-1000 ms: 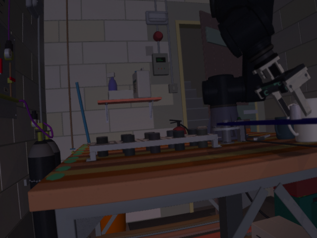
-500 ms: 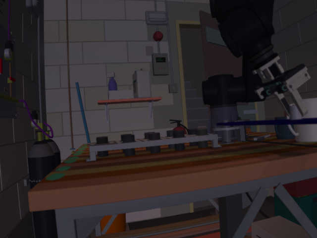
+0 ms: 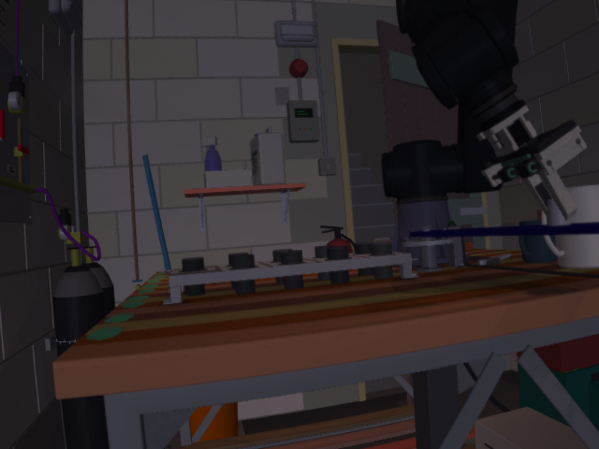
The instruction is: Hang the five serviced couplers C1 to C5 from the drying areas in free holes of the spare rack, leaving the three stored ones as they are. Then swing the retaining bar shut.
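Several dark cylindrical couplers [image 3: 292, 263] hang through holes of the grey spare rack [image 3: 290, 273], which stands on short legs across the bench. The dark blue retaining bar [image 3: 503, 231] reaches out level to the right from its grey pivot block [image 3: 433, 253] at the rack's right end, away from the rack. My gripper [image 3: 563, 205] is at the far right, tilted down just above the bar, its fingers part closed; I cannot tell whether they grip the bar. Green round drying areas [image 3: 121, 316] along the bench's left edge lie empty.
A white mug [image 3: 580, 227] stands on the bench right behind my gripper, with a dark blue mug [image 3: 534, 241] beside it. My arm's base [image 3: 423, 193] rises behind the pivot block. Gas cylinders [image 3: 80, 309] stand left of the bench.
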Robot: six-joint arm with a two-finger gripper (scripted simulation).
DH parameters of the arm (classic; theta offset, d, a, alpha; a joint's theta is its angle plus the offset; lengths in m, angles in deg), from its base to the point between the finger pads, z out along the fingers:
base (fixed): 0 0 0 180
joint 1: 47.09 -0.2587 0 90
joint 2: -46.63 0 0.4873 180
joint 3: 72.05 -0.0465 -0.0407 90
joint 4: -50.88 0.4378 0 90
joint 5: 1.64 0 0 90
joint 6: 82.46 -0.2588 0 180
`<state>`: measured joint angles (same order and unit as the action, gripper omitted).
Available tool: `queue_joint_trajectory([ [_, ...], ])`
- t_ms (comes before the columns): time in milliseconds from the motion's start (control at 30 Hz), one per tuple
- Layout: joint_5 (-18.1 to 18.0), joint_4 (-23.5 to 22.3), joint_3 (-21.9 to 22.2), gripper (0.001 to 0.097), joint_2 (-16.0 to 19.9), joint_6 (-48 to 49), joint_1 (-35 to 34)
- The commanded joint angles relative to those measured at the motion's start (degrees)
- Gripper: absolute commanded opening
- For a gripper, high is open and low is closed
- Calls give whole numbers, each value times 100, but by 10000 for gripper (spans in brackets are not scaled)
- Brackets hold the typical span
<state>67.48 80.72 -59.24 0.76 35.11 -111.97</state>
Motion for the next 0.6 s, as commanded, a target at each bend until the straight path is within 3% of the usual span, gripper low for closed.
queue_joint_trajectory([
  [0, 1, 0, 3, 220, -4, 0, 0],
  [333, 1, 0, 3, 20, -4, 0, 0],
  [567, 1, 0, 3, 15, -4, 0, 1],
])
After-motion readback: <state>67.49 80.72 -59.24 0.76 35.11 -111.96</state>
